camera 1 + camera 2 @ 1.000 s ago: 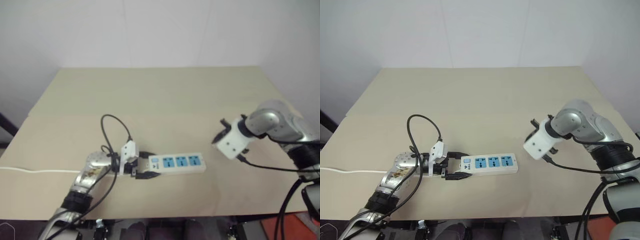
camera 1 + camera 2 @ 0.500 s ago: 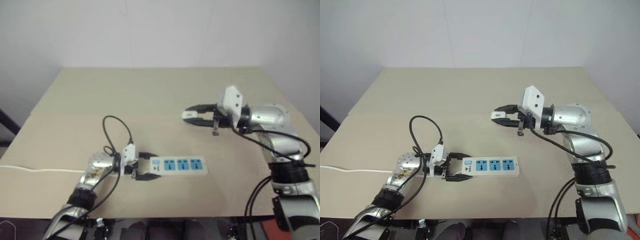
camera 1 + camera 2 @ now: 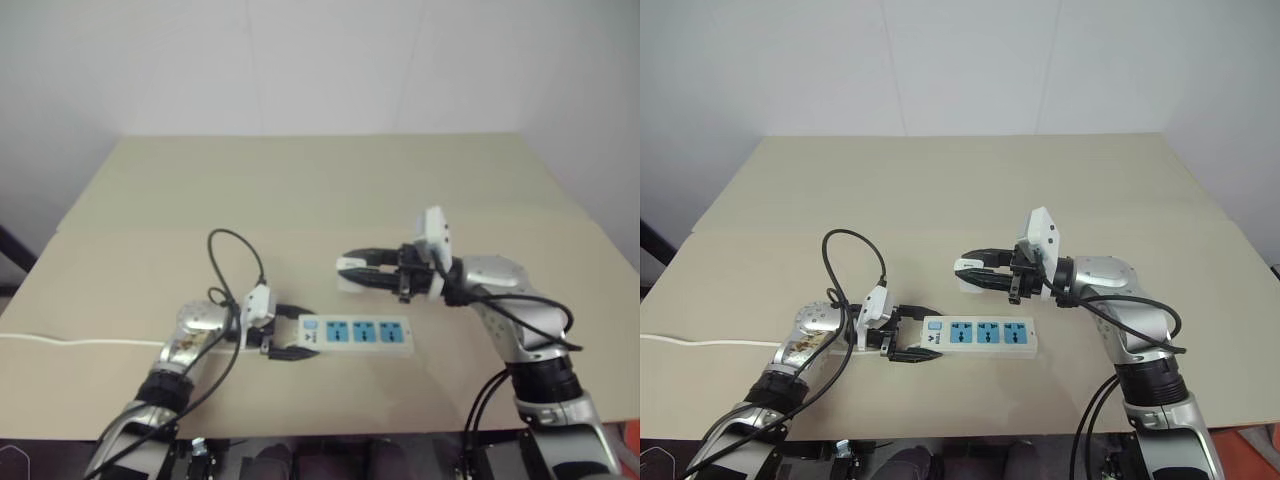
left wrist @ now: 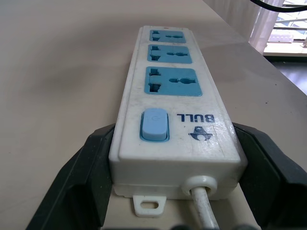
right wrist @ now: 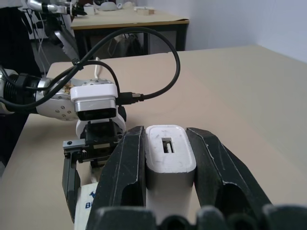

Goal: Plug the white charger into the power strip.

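Setting: indoor robot lab or test room. Plain beige table (image 3: 970,180) set into a corner of bare white walls (image 3: 970,60), no decoration. Second table (image 5: 129,21) with dark legs visible in the right wrist view, carrying small loose items, too blurred to identify. Black cabling (image 5: 144,52) runs exposed along the robot arm, typical of a bench rig. Left wrist view shows a bright window with what may be blinds or rails (image 4: 288,21), partly cut off. Table surface holds just the test fixture, a power strip (image 3: 980,335).
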You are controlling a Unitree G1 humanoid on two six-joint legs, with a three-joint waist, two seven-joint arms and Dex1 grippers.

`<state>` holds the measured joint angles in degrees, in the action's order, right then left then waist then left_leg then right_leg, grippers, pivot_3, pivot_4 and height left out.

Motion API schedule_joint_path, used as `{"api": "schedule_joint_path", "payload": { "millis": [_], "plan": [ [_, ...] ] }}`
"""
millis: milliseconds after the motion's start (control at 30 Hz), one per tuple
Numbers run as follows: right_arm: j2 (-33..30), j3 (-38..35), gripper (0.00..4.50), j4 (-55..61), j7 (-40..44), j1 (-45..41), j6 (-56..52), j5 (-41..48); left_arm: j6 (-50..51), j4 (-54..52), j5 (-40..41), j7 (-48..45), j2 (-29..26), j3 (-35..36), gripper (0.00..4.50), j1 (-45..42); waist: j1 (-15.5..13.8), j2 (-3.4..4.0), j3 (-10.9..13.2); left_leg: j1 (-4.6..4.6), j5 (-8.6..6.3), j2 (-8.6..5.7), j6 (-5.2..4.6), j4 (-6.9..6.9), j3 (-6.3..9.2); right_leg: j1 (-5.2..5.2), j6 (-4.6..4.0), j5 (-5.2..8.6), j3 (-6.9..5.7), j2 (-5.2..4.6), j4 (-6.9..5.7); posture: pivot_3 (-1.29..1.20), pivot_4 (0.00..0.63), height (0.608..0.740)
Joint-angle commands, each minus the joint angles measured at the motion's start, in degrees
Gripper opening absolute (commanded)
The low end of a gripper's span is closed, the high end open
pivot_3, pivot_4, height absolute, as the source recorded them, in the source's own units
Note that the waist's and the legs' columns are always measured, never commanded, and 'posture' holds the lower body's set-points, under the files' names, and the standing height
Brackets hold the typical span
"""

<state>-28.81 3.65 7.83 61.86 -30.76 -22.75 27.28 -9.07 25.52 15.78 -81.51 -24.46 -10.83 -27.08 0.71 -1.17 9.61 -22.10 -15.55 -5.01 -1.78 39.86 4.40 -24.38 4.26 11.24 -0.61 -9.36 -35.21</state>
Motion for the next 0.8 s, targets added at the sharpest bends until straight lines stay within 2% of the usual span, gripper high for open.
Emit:
{"api": "schedule_joint_path", "payload": {
  "millis": [33,800],
  "plan": [
    [0.5,-0.5,1.10,1.4,1.3,0.3,1.8,1.7,-0.1,-0.8,-1.0,-0.2,-0.4,-0.6,3.28,0.4,0.0,0.00,0.0,0.00,0.00,0.00,0.00,0.00,0.00,0.00,0.00,0.00,0.00,0.00,0.00,0.00,0.150,0.740],
    [3.2,3.5,1.10,0.7,2.7,4.5,4.6,-0.1,2.4,-1.9,-0.9,0.6,-0.6,-0.6,3.28,0.2,0.0,0.00,0.0,0.05,0.00,0.00,0.00,0.00,0.00,0.04,0.00,0.00,0.00,0.01,-0.02,0.00,0.150,0.740]
  ]
}}
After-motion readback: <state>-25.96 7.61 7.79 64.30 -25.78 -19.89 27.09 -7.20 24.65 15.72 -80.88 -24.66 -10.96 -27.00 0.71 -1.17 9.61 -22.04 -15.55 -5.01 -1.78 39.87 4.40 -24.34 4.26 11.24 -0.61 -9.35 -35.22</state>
